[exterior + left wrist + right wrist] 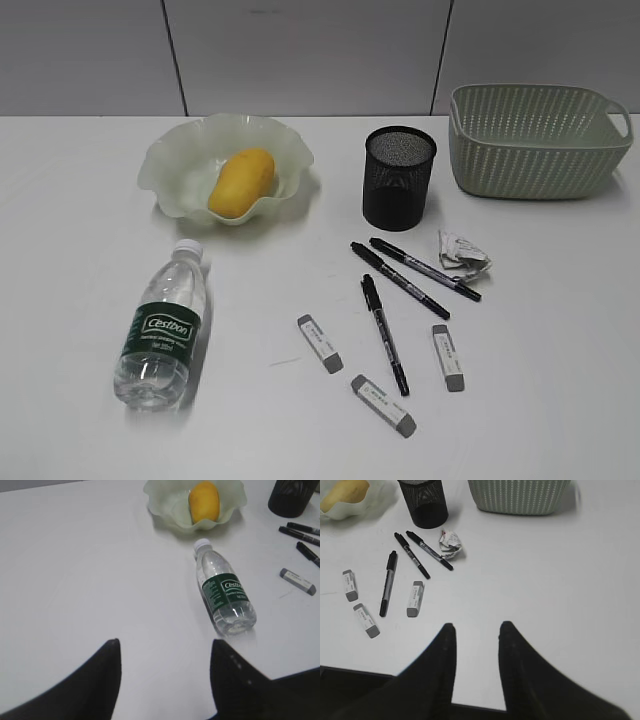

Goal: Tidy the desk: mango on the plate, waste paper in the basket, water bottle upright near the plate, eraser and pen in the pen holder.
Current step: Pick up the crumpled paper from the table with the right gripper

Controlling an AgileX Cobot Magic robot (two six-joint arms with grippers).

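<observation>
Overflowing the frame: basket [520, 495] top.

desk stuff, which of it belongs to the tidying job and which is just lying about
Job: mango, plate, water bottle, waste paper, basket, pen holder, three pens, three erasers.
Lying about: nothing else visible.

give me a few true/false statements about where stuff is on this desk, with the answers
1. The mango lies in the plate. True.
2. The bottle stands upright. False: it lies on its side.
3. The paper wad is in the basket. False: it sits on the desk, beside the pens.
4. Three pens lie on the desk. True.
5. The left claw holds the bottle. False: it is open and empty.
</observation>
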